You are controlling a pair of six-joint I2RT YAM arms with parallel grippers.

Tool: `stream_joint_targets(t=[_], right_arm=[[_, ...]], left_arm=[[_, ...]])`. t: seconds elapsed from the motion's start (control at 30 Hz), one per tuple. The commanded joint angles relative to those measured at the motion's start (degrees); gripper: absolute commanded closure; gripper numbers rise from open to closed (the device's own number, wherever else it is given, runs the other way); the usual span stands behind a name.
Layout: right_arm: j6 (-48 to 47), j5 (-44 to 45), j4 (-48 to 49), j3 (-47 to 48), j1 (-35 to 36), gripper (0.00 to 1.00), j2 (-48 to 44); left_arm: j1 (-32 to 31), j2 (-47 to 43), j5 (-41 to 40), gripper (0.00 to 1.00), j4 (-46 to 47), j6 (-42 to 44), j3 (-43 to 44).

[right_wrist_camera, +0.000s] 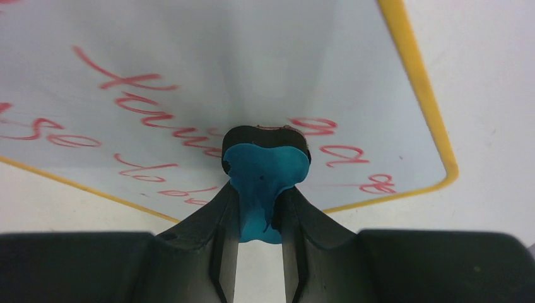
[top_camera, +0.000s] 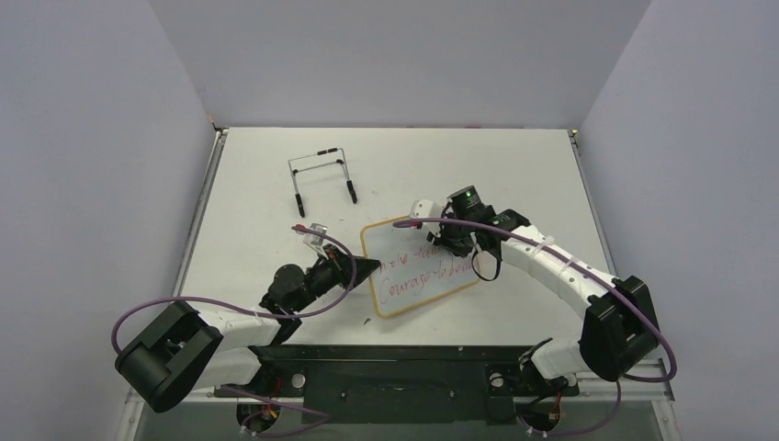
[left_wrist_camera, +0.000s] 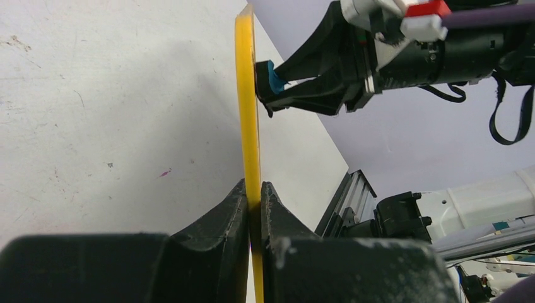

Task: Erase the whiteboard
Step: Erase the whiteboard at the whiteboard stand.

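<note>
The whiteboard (top_camera: 418,280), white with a yellow frame and red handwriting, is at the table's middle. My left gripper (top_camera: 374,267) is shut on its left edge. In the left wrist view the frame (left_wrist_camera: 247,95) runs edge-on up from between the closed jaws (left_wrist_camera: 254,190). My right gripper (top_camera: 457,244) is shut on a blue eraser (right_wrist_camera: 265,167), whose dark pad is pressed against the written face (right_wrist_camera: 252,63) near its upper right part. The left wrist view shows the eraser (left_wrist_camera: 274,79) touching the board from the right. Red words lie on both sides of the eraser.
A silver wire easel stand (top_camera: 321,175) stands at the back, left of centre. The table's metal rail (top_camera: 197,230) runs along the left side, with grey walls around. The arm bases and a black mounting plate (top_camera: 395,377) are at the near edge.
</note>
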Motion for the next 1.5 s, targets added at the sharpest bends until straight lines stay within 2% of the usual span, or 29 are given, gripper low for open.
stream_joint_targets(t=[0.0,0.2,0.33,0.5,0.7,0.77,0.93,1.0,1.17,1.3,1.47], right_arm=[[3.7,4.5,5.4,-1.5,-3.8,1.0,-1.3],[0.8,-4.1,-0.3,0.0,0.3,1.0,0.6],[2.8,-7.1,0.4,2.3,1.4,1.0,0.1],[12.1,3.1,8.0,2.7,-1.1,1.0,0.0],[10.9,7.8,7.9,1.1,-2.5,1.0,2.5],[9.7,7.2,5.6,1.8,-2.5,1.0,2.5],[1.3,-3.6,-1.3,1.8,-0.3,1.0,1.7],[1.6,-4.2,-1.8,2.5,1.3,1.0,2.1],[6.5,-3.5,1.9,5.3,2.4,1.0,2.2],[13.7,1.8,6.7,6.8,-0.6,1.0,2.1],[11.3,7.8,6.0,3.4,-2.9,1.0,4.2]], left_arm=[[-0.4,-1.3,3.6,1.0,6.9,1.9,1.5],[-0.4,-0.9,3.6,1.0,7.6,1.5,1.3],[-0.4,-0.9,3.4,1.0,7.7,1.5,1.1],[-0.5,0.7,3.8,1.0,8.2,1.3,1.7],[-0.5,1.6,4.1,1.0,9.2,0.9,2.0],[-0.5,1.4,4.1,1.0,9.2,0.9,1.8],[-0.5,0.6,4.0,1.0,8.4,1.1,1.8],[-0.5,0.5,4.0,1.0,8.0,1.2,1.9],[-0.5,0.8,4.2,1.0,8.0,1.2,2.0],[-0.5,1.4,4.2,1.0,8.6,1.1,2.2],[-0.5,1.7,4.6,1.0,9.0,1.0,2.3]])
